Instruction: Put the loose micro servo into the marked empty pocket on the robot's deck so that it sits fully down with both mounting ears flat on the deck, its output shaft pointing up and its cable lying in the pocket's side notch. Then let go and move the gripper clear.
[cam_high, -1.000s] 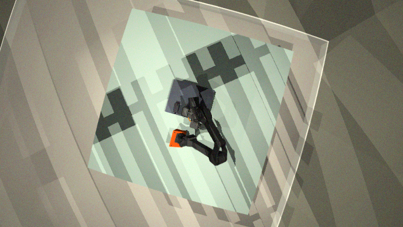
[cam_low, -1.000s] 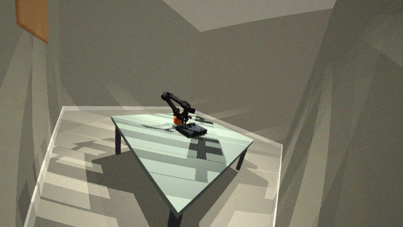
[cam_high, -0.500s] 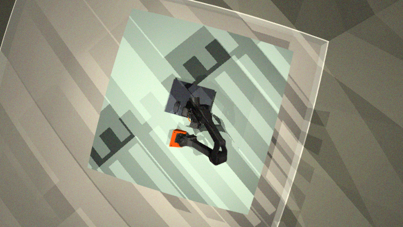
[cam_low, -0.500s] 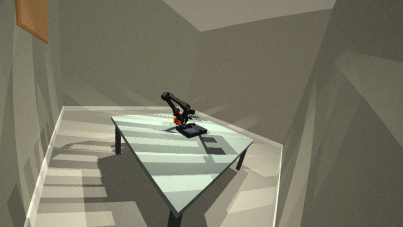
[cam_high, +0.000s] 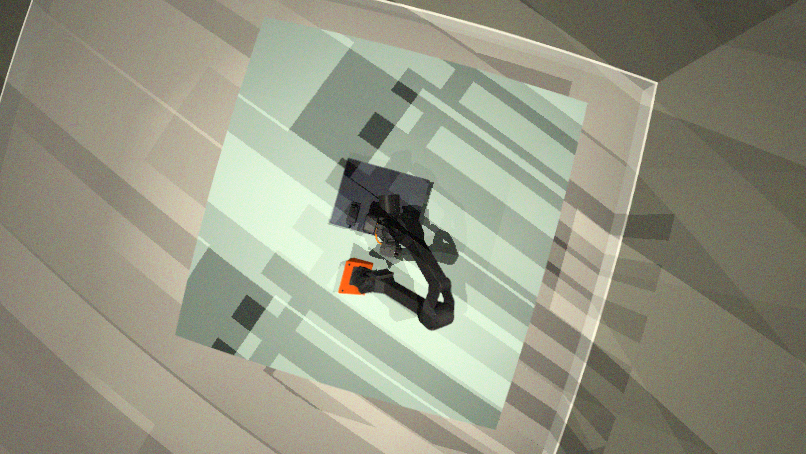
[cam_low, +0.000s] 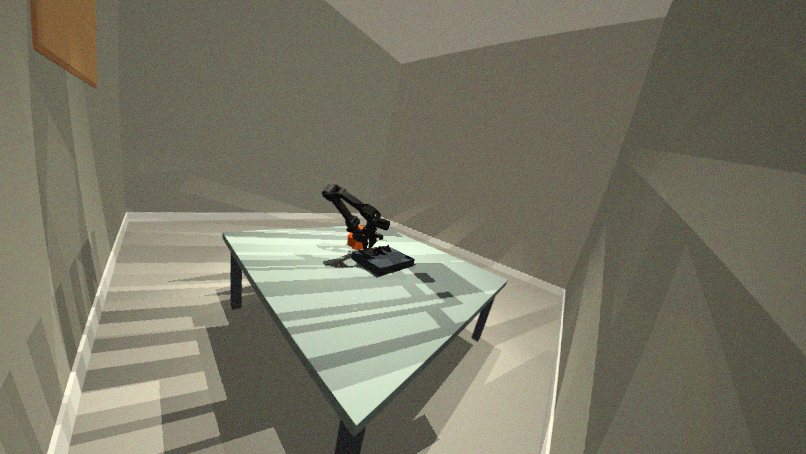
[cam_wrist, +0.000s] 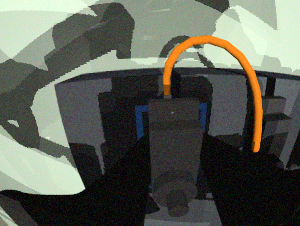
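One servo (cam_wrist: 174, 142) was held in the gripper (cam_wrist: 174, 182) above the blue-marked pocket (cam_wrist: 140, 121); square, slow lowering was needed, with the cable (cam_wrist: 219, 69) toward the notch.

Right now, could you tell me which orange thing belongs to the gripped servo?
The thin orange cable looping from the servo; the orange block sits at the arm's base.

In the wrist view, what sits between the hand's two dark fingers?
The dark grey micro servo stands between the fingers of the hand, which is closed on it. Its orange cable loops above, with the blue-marked pocket just behind.
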